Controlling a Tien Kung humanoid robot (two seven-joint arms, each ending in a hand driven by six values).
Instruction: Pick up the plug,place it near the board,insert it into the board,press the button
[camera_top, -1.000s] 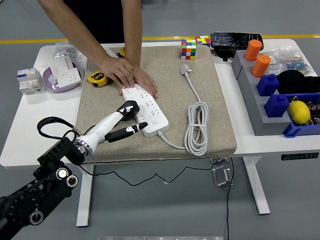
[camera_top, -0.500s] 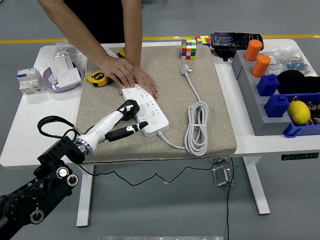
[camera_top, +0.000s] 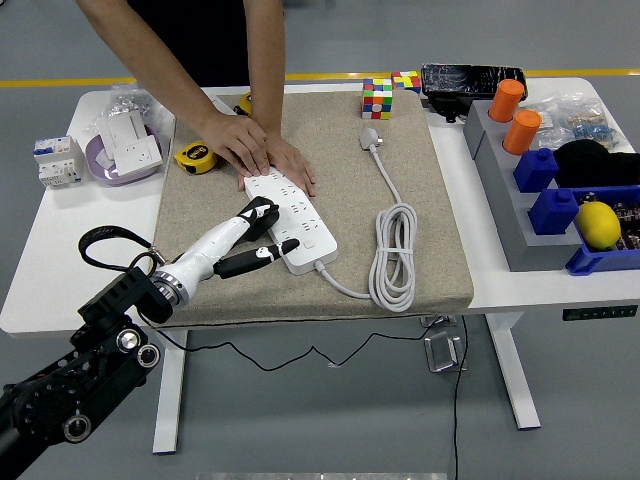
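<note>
One robot hand is in view: the left hand (camera_top: 256, 232), at the end of a black arm that enters from the lower left corner and reaches up and right over the beige mat (camera_top: 310, 180). Its white-and-black fingers are loosely extended and hold nothing; the upper fingers rest at the middle of the left long edge of the white power strip (camera_top: 292, 220), and the thumb (camera_top: 262, 256) points right along the strip's near edge, just beside or touching it. The power strip lies diagonally on the mat, its far left end pinned under a person's hands (camera_top: 258, 150), which press flat on it from the far side of the table. From the strip's near right end a white cable (camera_top: 395, 255) runs right into a coiled bundle, then continues toward the far edge of the mat, ending at the plug (camera_top: 370, 137). The plug lies flat on the mat, well apart from the left hand, to the far right of it and beyond the coil, near two colour cubes (camera_top: 378, 98). A yellow tape measure (camera_top: 195, 157) sits at the mat's left edge, just left of the person's hands. A blue bin holding a lemon (camera_top: 598, 224) and a grey block with orange cylinders (camera_top: 514, 115) on it occupy the right end of the white table (camera_top: 60, 260).
</note>
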